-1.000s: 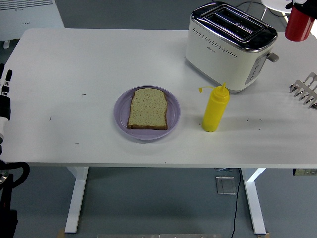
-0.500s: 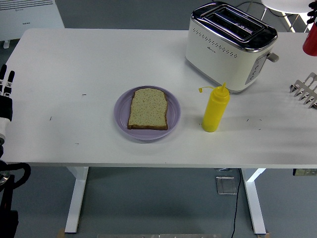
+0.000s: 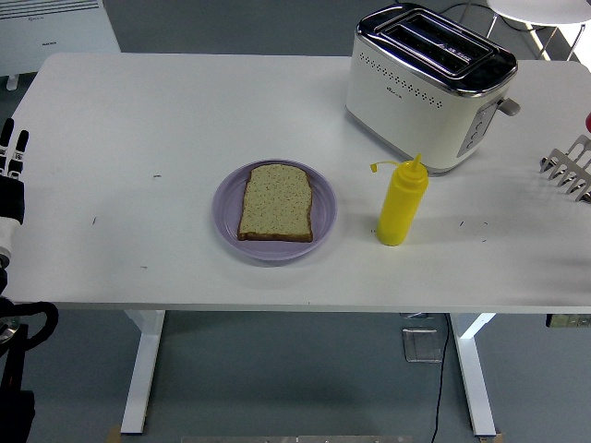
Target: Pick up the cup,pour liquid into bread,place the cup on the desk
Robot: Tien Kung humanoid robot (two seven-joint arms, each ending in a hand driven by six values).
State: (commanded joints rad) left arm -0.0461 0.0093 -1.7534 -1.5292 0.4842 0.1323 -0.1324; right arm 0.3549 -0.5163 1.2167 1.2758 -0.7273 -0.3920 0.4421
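Note:
A slice of bread [image 3: 275,201] lies flat on a purple plate [image 3: 322,210] near the middle of the white table [image 3: 138,120]. To its right a yellow squeeze bottle [image 3: 402,203] stands upright. Only a tiny red sliver [image 3: 588,122] shows at the right edge, possibly the cup. My left hand [image 3: 11,157] rests at the left edge, fingers straight and holding nothing, far from the plate. My right hand is out of the picture.
A white and chrome toaster [image 3: 429,83] stands at the back right. A metal rack [image 3: 570,166] pokes in from the right edge. A white appliance [image 3: 55,28] stands on the floor beyond the table's far left corner.
The red cup, seen at the top right corner a second ago, has moved down and right, almost wholly out of the picture. My left hand has barely shifted.

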